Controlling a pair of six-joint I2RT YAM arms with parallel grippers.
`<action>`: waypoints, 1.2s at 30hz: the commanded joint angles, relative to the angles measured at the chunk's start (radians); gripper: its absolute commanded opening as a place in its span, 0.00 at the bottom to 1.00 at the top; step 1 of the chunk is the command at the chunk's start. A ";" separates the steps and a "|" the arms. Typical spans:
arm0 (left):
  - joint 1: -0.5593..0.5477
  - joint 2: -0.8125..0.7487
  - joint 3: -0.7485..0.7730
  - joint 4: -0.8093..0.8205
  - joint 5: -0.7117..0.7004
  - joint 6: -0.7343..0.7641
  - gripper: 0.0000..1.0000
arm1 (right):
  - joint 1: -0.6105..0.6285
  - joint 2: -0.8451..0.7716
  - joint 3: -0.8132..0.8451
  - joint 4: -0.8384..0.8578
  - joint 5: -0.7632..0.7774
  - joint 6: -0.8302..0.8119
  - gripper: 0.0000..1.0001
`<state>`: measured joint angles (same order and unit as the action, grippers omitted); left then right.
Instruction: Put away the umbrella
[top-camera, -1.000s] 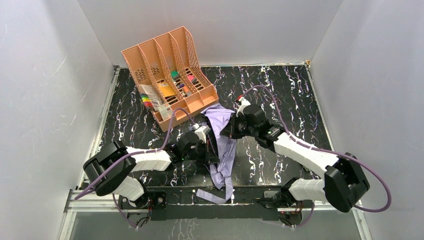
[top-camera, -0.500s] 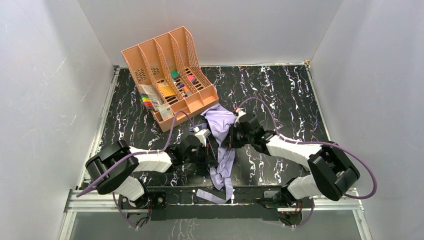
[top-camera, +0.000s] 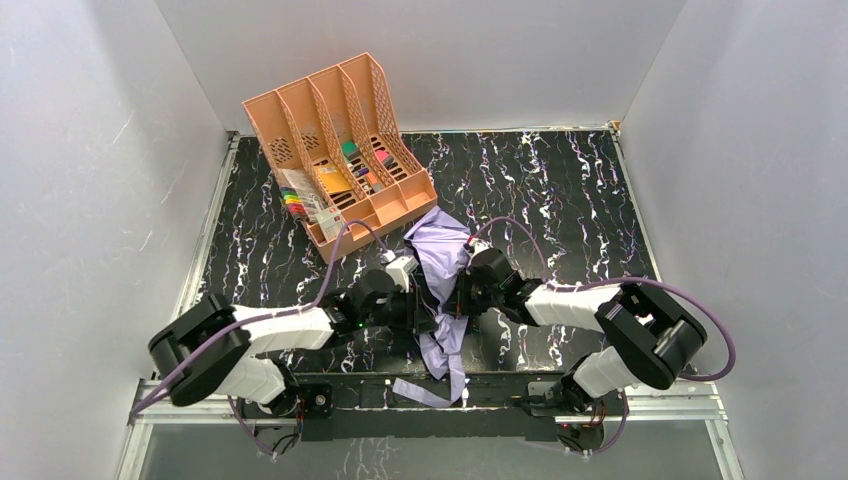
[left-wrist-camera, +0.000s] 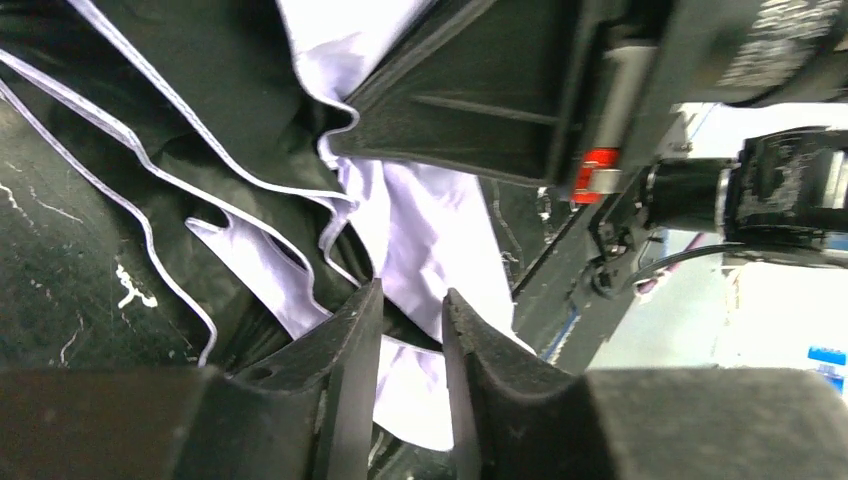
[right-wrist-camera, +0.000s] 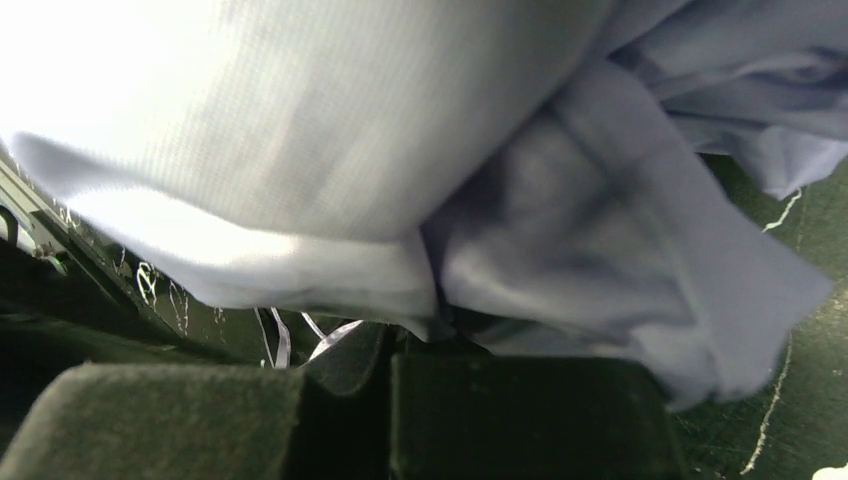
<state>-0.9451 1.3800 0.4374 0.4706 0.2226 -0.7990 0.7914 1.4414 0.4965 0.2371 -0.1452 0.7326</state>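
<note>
The right hand (right-wrist-camera: 392, 352) has slid nearer, pinching the one umbrella (top-camera: 440, 245); left hand (left-wrist-camera: 412, 295) narrowly parted.

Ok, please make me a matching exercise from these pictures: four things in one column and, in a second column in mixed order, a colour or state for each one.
Column one:
1. umbrella
2. file organiser
3. left gripper
4. right gripper

Column two:
A. peach, with pens in its slots
B. fingers slightly apart
C. pale lavender, crumpled between the two arms
D. closed on lavender fabric

Pairs: 1-C, 2-A, 3-B, 4-D
</note>
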 joint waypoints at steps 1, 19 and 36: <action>-0.003 -0.175 0.039 -0.106 -0.067 0.052 0.33 | 0.007 0.037 -0.015 -0.134 0.123 -0.005 0.00; 0.389 0.111 0.787 -0.712 -0.018 0.236 0.76 | 0.008 -0.022 -0.037 -0.295 0.217 -0.045 0.00; 0.433 0.376 0.892 -0.760 0.070 0.155 0.69 | 0.008 -0.007 -0.030 -0.263 0.184 -0.056 0.00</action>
<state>-0.5152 1.7447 1.3342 -0.2859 0.2424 -0.6502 0.8036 1.3937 0.5011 0.1390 -0.0303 0.7303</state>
